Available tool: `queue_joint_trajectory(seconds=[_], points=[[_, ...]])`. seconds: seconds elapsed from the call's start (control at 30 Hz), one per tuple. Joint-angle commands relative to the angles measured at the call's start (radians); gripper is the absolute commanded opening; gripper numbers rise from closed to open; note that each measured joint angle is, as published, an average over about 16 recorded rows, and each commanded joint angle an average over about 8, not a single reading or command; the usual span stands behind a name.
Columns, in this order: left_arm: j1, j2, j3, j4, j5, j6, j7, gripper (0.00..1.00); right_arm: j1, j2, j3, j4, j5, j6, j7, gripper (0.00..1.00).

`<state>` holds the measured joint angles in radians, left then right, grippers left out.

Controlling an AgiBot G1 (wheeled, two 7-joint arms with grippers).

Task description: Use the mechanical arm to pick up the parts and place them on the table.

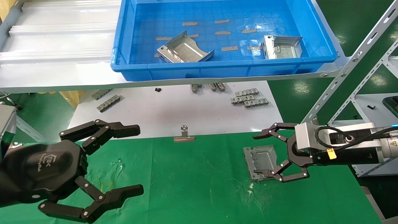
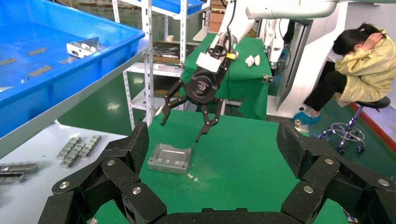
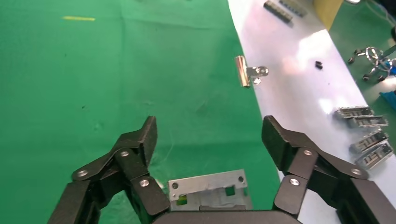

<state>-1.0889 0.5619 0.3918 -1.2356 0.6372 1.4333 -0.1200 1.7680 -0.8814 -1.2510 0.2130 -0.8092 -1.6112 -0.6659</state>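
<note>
One silver part lies flat on the green table at the right. My right gripper hangs just over it, open, its fingers spread wider than the part and holding nothing. The left wrist view shows this gripper a little above the part. The right wrist view shows the part's edge below the open gripper. Two more parts lie in the blue bin. My left gripper is open and empty at the front left.
The blue bin sits on a grey ribbed shelf above a white board with small toothed strips. A binder clip holds the cloth's far edge. Slanted shelf uprights stand at the right.
</note>
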Motion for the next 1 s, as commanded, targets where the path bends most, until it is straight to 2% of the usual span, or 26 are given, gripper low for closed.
queue_joint_trajectory(seconds=[0.03, 0.3, 1.0], points=[[0.000, 0.000, 0.000, 0.000, 0.000, 0.000, 0.000, 1.00, -0.001, -0.001, -0.002, -0.004, -0.003, 0.001, -0.008, 1.00], [0.000, 0.000, 0.000, 0.000, 0.000, 0.000, 0.000, 1.00, -0.027, 0.005, 0.034, 0.030, -0.011, 0.007, 0.017, 1.00], [0.000, 0.000, 0.000, 0.000, 0.000, 0.000, 0.000, 1.00, -0.267, 0.101, 0.372, 0.405, 0.021, 0.046, 0.319, 1.00]])
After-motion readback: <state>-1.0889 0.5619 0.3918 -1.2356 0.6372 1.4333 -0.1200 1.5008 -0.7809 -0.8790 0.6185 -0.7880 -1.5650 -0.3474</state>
